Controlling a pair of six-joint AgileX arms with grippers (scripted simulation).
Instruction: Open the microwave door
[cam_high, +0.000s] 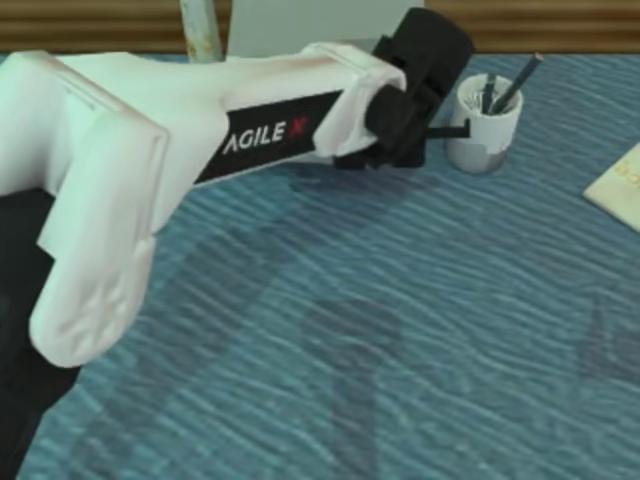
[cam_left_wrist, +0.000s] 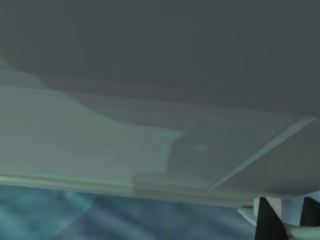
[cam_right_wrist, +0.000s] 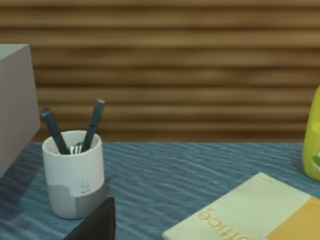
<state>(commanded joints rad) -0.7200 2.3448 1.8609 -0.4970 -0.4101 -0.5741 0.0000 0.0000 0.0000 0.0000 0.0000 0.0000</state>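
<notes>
One left tool (cam_high: 440, 130), grip state untellable, sits apparently against the microwave (cam_high: 300, 25).

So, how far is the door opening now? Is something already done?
Nothing looks finished from these views. The left arm reaches across the table to the microwave at the far edge, its left gripper beside the white pen cup. The left wrist view is filled by a grey microwave surface, so the arm is close, but whether the door has moved cannot be seen. The right arm is out of the top view. Opening remains.
</notes>
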